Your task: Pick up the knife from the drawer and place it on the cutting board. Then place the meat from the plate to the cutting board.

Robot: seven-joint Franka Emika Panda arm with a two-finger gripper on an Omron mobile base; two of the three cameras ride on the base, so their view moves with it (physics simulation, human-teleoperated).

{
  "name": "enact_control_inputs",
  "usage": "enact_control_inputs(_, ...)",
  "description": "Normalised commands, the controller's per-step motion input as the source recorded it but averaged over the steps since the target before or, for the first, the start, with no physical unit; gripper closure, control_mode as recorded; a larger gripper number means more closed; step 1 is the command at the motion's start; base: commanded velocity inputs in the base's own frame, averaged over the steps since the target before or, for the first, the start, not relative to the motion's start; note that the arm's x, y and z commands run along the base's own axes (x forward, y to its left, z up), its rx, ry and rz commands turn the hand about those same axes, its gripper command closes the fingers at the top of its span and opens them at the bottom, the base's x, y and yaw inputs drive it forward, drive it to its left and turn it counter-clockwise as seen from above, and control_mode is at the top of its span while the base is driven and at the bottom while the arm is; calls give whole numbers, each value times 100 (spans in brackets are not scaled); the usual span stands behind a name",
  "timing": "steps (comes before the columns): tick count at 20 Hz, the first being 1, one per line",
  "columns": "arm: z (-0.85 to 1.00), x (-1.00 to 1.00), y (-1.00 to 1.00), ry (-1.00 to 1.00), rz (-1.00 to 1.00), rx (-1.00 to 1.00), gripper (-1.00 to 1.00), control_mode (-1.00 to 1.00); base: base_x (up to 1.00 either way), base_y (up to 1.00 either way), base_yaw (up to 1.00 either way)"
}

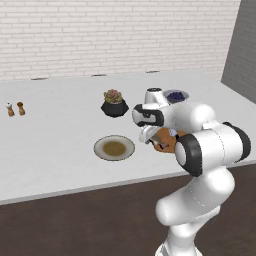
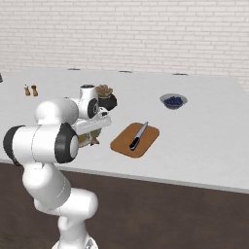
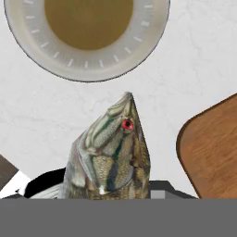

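Hand view puts the meat (image 3: 111,152), a fish with a red eye, clamped in my hand over the white table (image 3: 194,69), between the plate (image 3: 152,41) and the cutting board (image 3: 213,148). From the right base view, I see the knife (image 2: 138,135) lying on the board.

A smooth, matt white stone-like counter (image 2: 204,146) with faint marbling is seen. The rounded reddish-brown wooden cutting board (image 2: 135,140), at 3 o'clock in the hand view, shows fine grain and a satin finish. The slim knife (image 2: 138,135) has a dull metallic grey blade. The round grey-beige ceramic-looking plate (image 3: 152,34) appears glazed. The scaly olive-brown meat (image 3: 111,157) looks glossy and mottled.
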Motion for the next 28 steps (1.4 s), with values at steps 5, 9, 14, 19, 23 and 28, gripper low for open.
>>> enact_control_inputs(5,23,1,-85,-8,-14,11,100,-100,0,0,0)
enact_control_inputs(9,42,39,-53,0,-8,10,100,-100,0,0,0)
enact_control_inputs(14,18,53,-21,3,-7,2,100,-100,0,0,0)
enact_control_inputs(19,-1,46,-8,2,-14,-1,100,-100,0,0,0)
enact_control_inputs(23,-10,32,-21,2,-9,1,100,-100,0,0,0)
enact_control_inputs(28,-17,27,-25,2,-6,0,100,-100,0,0,0)
